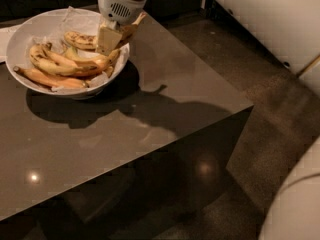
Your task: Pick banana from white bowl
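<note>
The white bowl (20, 39) stands on the dark table at the back left, lined with white paper and holding several bananas. The speckled banana (80, 40) lies across the back of the bowl; its thin pointed stem sticks out over the bowl's right rim. My gripper (117, 34) comes down from the top onto the right part of this banana and is shut on it, low over the bowl's right side. Its pale finger (107, 39) hides the banana's middle.
Other bananas (60, 66) lie at the bowl's front, one orange-toned (47, 79). The table (150, 114) has its right edge and corner near the picture's middle right, with floor beyond. A white robot body part (295, 204) fills the lower right corner.
</note>
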Robot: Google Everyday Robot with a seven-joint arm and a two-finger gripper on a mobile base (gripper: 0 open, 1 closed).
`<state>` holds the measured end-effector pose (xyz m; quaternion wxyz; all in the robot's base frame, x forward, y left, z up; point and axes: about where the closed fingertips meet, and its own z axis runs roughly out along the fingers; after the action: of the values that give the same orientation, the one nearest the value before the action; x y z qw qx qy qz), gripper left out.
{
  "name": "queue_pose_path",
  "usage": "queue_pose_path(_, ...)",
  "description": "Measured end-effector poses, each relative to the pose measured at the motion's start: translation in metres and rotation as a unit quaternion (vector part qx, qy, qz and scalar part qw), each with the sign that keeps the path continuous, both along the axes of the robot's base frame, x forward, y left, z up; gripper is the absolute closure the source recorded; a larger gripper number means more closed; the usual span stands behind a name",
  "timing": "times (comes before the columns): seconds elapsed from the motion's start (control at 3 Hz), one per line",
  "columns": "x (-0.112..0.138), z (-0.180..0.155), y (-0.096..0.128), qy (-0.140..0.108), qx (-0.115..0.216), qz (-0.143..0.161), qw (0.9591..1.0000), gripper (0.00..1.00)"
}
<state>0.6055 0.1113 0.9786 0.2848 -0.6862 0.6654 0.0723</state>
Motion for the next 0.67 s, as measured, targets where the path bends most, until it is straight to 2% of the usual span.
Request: queue_pose_path(0.67, -0.031, 0.016, -0.024, -0.002, 0.004, -0.048, 0.9988, 1.0)
